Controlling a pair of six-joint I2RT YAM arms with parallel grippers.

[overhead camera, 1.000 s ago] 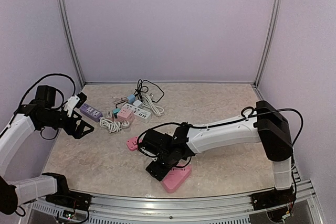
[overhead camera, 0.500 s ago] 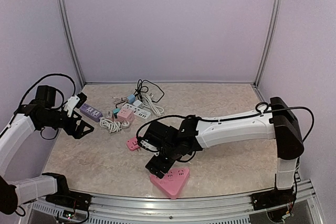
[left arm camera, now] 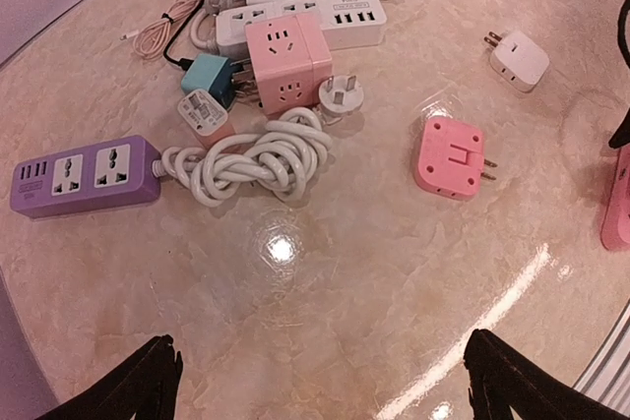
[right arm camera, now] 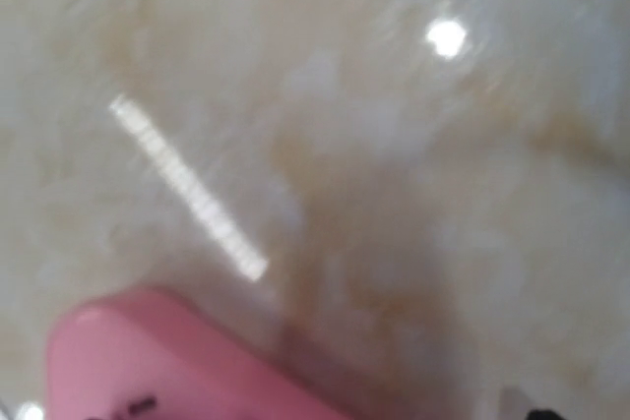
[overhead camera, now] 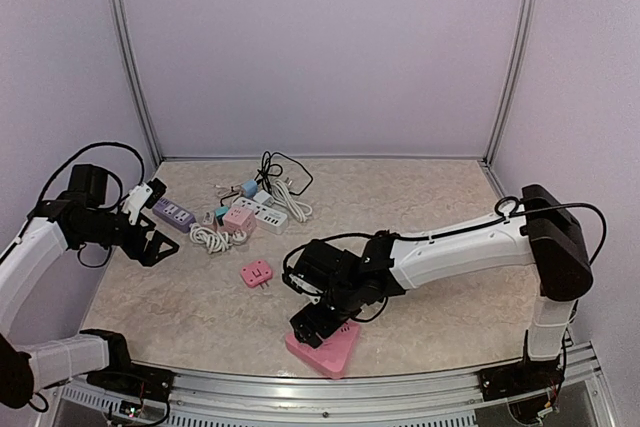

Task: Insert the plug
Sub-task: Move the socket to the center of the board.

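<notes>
Two pink pieces lay apart: the plug (overhead camera: 257, 274) mid-table, the socket block (overhead camera: 325, 349) at the near edge beneath the right gripper (overhead camera: 312, 322). Its claw stood apart. The left gripper (left arm camera: 320, 361) hung wide open.

Plug (overhead camera: 257, 274) left-behind socket block (overhead camera: 330, 350); strips (overhead camera: 270, 215) behind.

Plain lilac walls (overhead camera: 320, 47) meet at 2 metal corner posts (overhead camera: 128, 57); the beige marbled tabletop (overhead camera: 430, 197) (glossy) carries bright glare spots (left arm camera: 281, 248).
</notes>
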